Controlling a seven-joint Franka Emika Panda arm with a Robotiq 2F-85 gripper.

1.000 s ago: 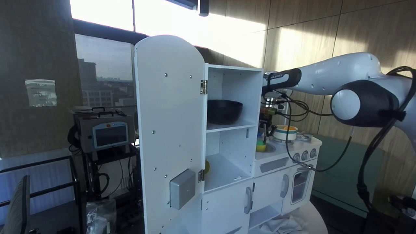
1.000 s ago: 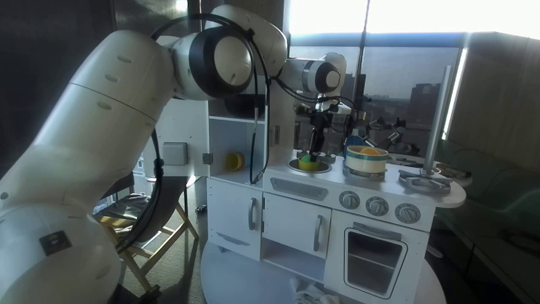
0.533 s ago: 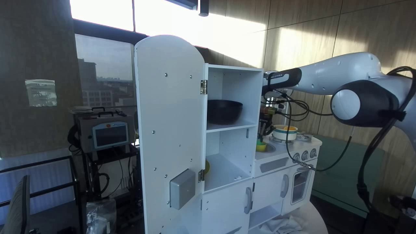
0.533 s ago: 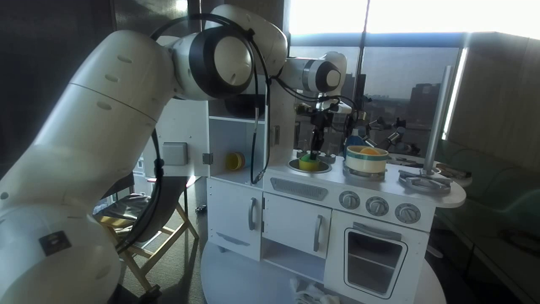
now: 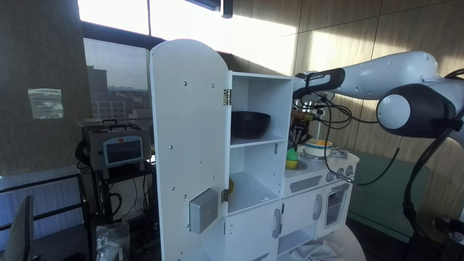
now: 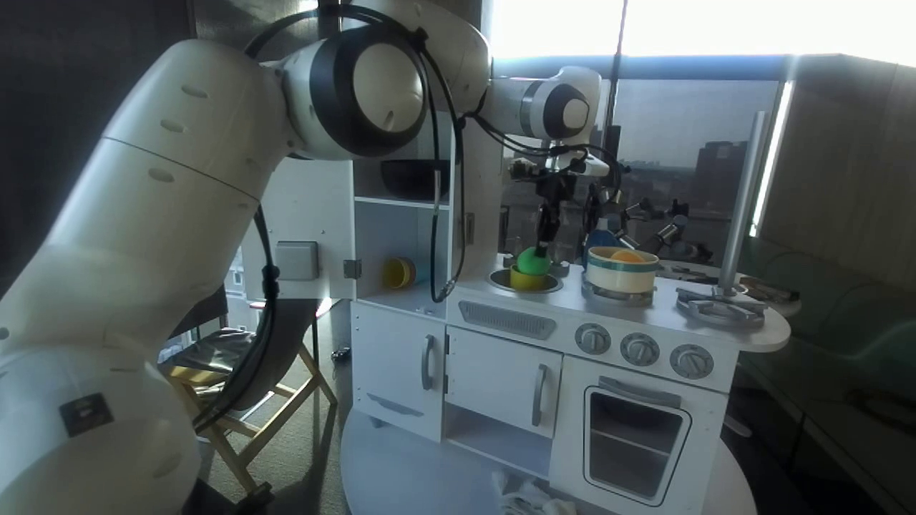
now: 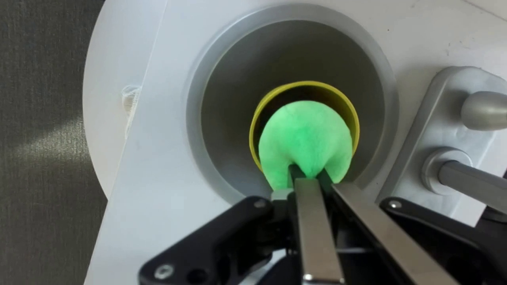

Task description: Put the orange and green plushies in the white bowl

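Green plush (image 7: 305, 130), rounded, tapering upward into the pincer (image 7: 311, 175), which is clamped on it at the mouth of the yellow cup (image 6: 528, 282); contact with the rim cannot be judged. Bare basin (image 7: 229, 91) lies wider left of the cup in the wrist view. The arm (image 6: 236, 143) reaches outward, pincer downward. Orange plush (image 6: 627, 255) in the white bowl (image 6: 622, 279).

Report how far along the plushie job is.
Done, it seems: the orange plushie shows inside the teal-banded white bowl. In hand: the gripper pinches the green plushie at the mouth of the yellow cup in the sink; whether it is fully clear, I can't tell. Left: carrying it to the white bowl and releasing it there.
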